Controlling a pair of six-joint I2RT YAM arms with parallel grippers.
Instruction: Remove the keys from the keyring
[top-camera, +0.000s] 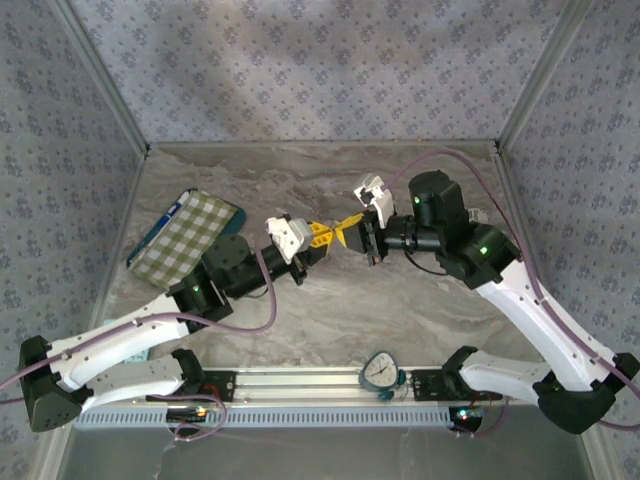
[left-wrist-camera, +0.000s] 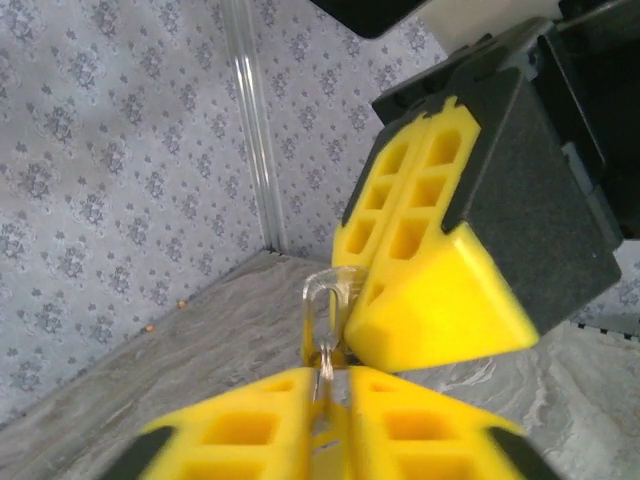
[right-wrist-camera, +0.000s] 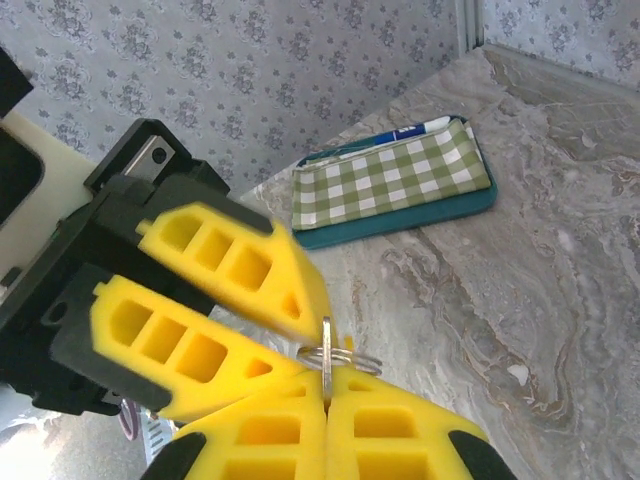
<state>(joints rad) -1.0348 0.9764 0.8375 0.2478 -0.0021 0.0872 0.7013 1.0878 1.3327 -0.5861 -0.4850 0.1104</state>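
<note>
Keys (right-wrist-camera: 326, 342): I hold the thin shaft in my right gripper (right-wrist-camera: 327, 385), fully closed. Left gripper (left-wrist-camera: 327, 388): closing on keyring (left-wrist-camera: 322, 278), tip-to-tip opposite. Risk: metal slipping out if I twist.

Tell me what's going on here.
The two arms meet fingertip to fingertip above the marble table. The right gripper is shut and the left gripper is still closing on the small metal keyring, in the air between them. Whether a key is free yet is too small to tell.

Keyring (right-wrist-camera: 350, 353) above the table (top-camera: 330, 320) — pouch (top-camera: 188, 238) left, timer (top-camera: 380, 372) nearer.
</note>
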